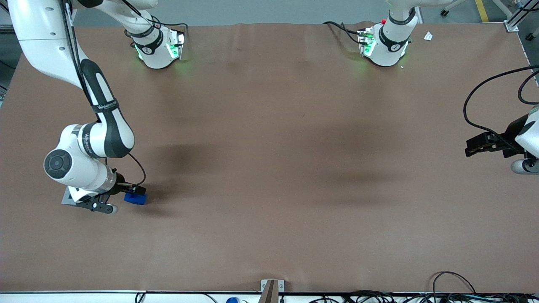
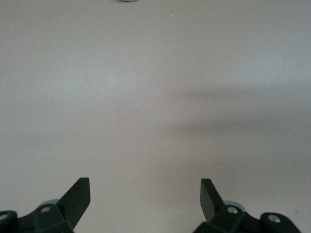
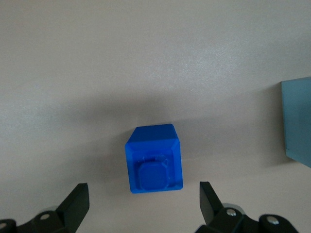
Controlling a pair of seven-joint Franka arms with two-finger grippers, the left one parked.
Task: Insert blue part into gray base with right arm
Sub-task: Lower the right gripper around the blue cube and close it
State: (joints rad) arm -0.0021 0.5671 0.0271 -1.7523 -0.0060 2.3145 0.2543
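The blue part rests on the brown table toward the working arm's end; in the right wrist view its notched top faces the camera. My right arm's gripper hangs just above it, open and empty, one fingertip on each side, neither touching the block. The gray base sits on the table beside the blue part, mostly hidden under the arm's wrist in the front view. Only one edge of it shows in the right wrist view.
Two white pedestals with green lights stand at the table's edge farthest from the front camera. A small white scrap lies near one. A metal bracket and cables sit at the nearest edge.
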